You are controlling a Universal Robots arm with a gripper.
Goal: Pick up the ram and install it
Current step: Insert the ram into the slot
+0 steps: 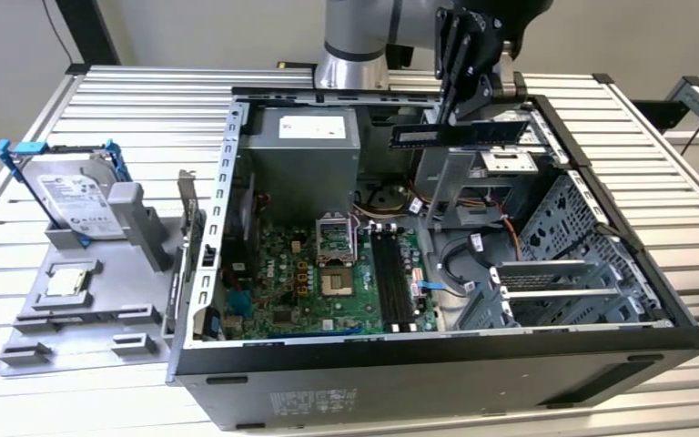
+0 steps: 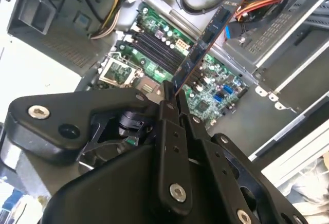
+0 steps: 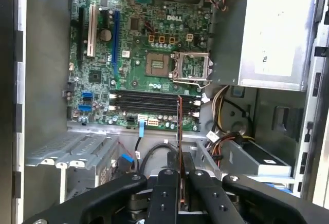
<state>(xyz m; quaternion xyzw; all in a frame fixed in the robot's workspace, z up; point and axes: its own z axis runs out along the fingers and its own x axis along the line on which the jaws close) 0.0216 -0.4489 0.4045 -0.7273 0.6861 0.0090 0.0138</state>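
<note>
open computer case (image 1: pixel 447 382) | green motherboard (image 1: pixel 288 273) | hard drive (image 1: pixel 76 196) beside case | slatted table (image 1: pixel 143 91)

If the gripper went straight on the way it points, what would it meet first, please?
Probably the metal divider or drive bay beside the motherboard, with the ram held in the gripper touching first; depth is unclear.

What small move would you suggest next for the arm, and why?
I would probably ease the ram down toward the memory slots. The gripper is shut on it, and in the exterior view it hangs up near the top edge of the case, well apart from the motherboard where those slots sit.
</note>
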